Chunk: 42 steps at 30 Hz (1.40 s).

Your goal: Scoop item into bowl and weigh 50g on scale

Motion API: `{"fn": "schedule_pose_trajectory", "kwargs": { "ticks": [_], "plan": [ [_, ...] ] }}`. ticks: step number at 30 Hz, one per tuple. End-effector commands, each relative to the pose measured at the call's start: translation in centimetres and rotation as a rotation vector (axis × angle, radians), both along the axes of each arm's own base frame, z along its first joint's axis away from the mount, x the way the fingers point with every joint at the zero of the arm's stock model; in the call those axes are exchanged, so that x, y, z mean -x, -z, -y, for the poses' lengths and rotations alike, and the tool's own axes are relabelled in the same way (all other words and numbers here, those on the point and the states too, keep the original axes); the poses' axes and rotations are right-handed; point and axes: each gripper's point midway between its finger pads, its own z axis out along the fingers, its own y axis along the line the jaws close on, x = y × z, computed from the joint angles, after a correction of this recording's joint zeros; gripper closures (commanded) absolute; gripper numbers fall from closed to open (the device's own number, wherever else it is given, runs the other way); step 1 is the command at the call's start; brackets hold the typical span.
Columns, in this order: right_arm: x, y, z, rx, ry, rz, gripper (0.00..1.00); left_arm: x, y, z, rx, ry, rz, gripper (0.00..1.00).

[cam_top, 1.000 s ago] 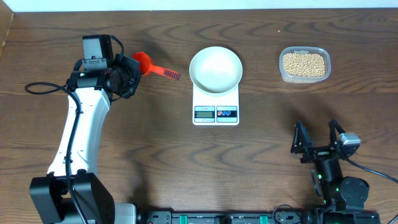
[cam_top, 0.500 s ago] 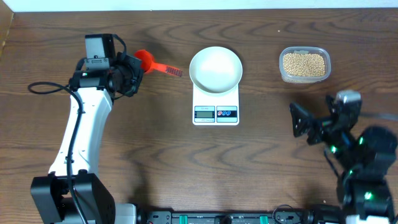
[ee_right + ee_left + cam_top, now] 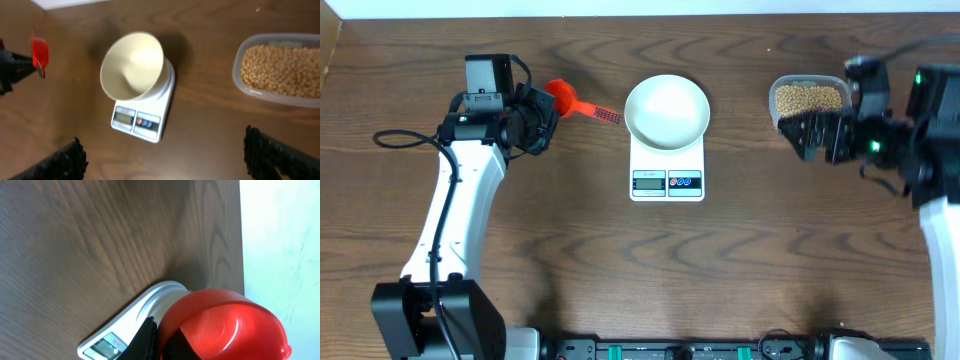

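Observation:
The white bowl (image 3: 666, 108) stands empty on the scale (image 3: 667, 181) at mid-table; both also show in the right wrist view, bowl (image 3: 132, 65) on scale (image 3: 142, 122). The tan beans (image 3: 808, 100) fill a clear tub at the back right (image 3: 280, 70). My left gripper (image 3: 542, 118) is shut on the cup rim of a red scoop (image 3: 562, 97), left of the bowl; the cup shows at the lower right of the left wrist view (image 3: 225, 325). My right gripper (image 3: 817, 134) is open and empty, above the table at the tub's near-left corner (image 3: 170, 165).
The clear tub (image 3: 776, 118) sits right of the scale. The scoop's handle (image 3: 600, 114) points toward the bowl. A black cable (image 3: 395, 138) trails left of the left arm. A pale wall (image 3: 280, 240) borders the table's far edge.
My right arm has risen from the front right and swung back toward the bean tub, its jaws open throughout. My left gripper has shifted slightly right with the red scoop.

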Motion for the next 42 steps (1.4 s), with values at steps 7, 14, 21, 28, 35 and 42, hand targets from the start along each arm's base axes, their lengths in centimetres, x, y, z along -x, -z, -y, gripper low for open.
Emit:
{"fn": "schedule_pose_trajectory", "kwargs": {
  "ticks": [7,14,21,28,35,42],
  "plan": [
    [-2.2,-0.5,-0.5,-0.017,-0.038,0.011,0.01,1.7,-0.2,2.1,0.074,0.063,-0.049,0.92],
    [-2.3,-1.2,-1.3,-0.107,-0.028,-0.008,0.01,2.5,0.1,4.1,0.086,0.097,-0.081,0.93],
    [-2.4,-0.8,-3.7,-0.133,-0.086,-0.023,0.18,3.2,0.1,6.8,0.175,0.021,-0.152,0.93],
    [-3.5,-0.2,-5.5,-0.151,-0.115,-0.024,0.38,3.7,0.1,8.5,0.255,-0.07,-0.221,0.93],
    [-3.9,0.0,-7.6,-0.201,-0.156,-0.043,0.34,4.0,0.4,9.3,0.249,-0.116,-0.24,0.93],
    [-3.5,-0.4,-11.6,-0.337,-0.338,-0.043,0.28,4.4,0.3,10.7,0.246,-0.09,-0.244,0.92]
  ]
}}
